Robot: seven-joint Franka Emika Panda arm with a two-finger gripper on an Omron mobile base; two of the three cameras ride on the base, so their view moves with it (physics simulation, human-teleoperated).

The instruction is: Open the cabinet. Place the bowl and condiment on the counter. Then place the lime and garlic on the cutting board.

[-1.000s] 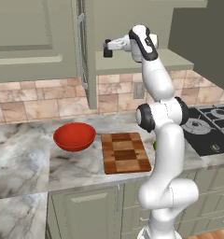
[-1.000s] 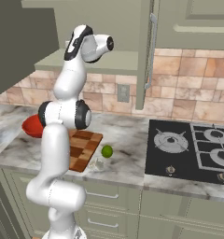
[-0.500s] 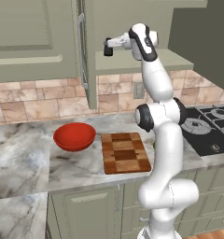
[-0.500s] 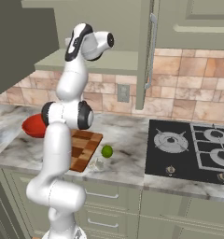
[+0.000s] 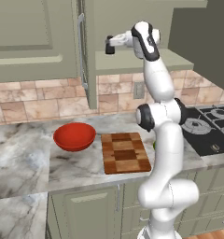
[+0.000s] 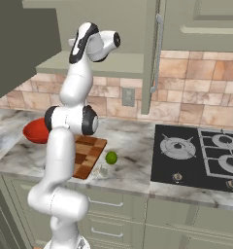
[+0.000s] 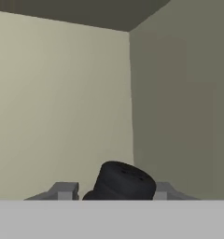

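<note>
The condiment [image 7: 124, 181] is being pinched betw. the gripper [image 5: 109, 45] fingers, cap toward the cabinet [image 7: 62, 102] back wall and corner, its base not visible. It is being held above the shelf [image 5: 132, 60] near its front edge, beside the open door [image 5: 88, 51]. The bowl [image 5: 74, 136] is sitting on the counter [image 5: 20, 158] just left of the cutting board [image 5: 125, 152]; the board's long axis is running front to back. The lime [image 6: 111, 157] is lying just off the board's right edge, with bare counter betw. it and the hob [image 6: 201, 160].
</note>
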